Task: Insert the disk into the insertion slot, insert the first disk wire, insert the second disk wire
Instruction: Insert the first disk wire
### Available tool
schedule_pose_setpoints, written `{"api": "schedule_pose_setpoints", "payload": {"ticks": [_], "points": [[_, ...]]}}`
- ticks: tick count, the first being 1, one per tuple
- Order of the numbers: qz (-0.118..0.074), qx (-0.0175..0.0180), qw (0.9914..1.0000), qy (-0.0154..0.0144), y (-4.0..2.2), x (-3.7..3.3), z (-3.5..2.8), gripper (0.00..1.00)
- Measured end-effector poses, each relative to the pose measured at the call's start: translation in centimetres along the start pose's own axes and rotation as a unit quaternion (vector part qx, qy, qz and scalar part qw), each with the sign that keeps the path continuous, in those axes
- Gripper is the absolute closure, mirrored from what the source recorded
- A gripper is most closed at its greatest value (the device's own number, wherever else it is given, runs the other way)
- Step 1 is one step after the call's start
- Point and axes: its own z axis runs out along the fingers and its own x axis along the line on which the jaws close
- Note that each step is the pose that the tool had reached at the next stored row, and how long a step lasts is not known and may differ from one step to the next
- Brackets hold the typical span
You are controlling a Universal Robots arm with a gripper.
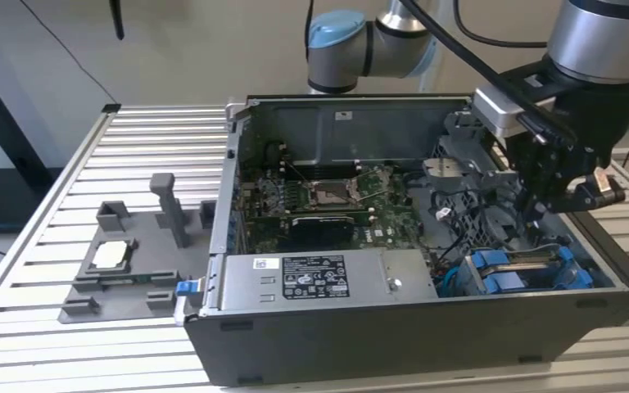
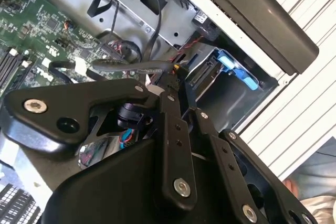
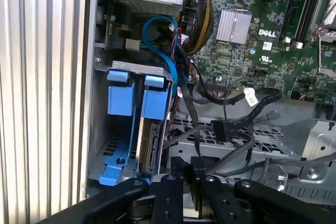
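The disk [image 3: 148,148], in its blue carrier [image 3: 156,100], stands inside the insertion slot [image 3: 100,129], a grey metal cage in the case corner. In the exterior view its blue tabs [image 1: 500,270] show at the case's front right. My gripper [image 3: 187,170] hangs just beside the cage, inside the case [image 1: 544,205]. Its fingers [image 2: 167,85] are close together around a flat black disk wire [image 2: 131,66] that runs up from them [image 3: 193,129]. Another black wire with a loose plug [image 3: 224,129] lies on the perforated metal floor nearby.
The open computer case [image 1: 402,344] holds a green motherboard [image 1: 337,196] and a silver box with a label [image 1: 314,278]. Cable bundles [image 3: 202,19] crowd the space beside the cage. On the slatted table, a grey fixture [image 1: 85,303] carries a small square chip [image 1: 112,255].
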Motion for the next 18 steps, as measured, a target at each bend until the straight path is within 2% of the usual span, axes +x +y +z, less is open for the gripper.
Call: {"api": "schedule_pose_setpoints", "payload": {"ticks": [2, 4, 9, 12, 18], "points": [[0.004, -0.0007, 0.99999, 0.0007, 0.02, 0.15, 0.04, 0.81], [0.007, -0.0031, 0.99997, 0.0009, 0.05, 0.32, 0.11, 0.81], [0.009, -0.0134, 0.99987, -0.0001, -0.02, 0.90, 0.29, 0.81], [0.009, -0.0191, 0.99977, -0.0010, -0.30, 1.45, 0.41, 0.81], [0.010, -0.0273, 0.99957, -0.0033, -0.91, 2.37, 0.75, 0.81]]}}
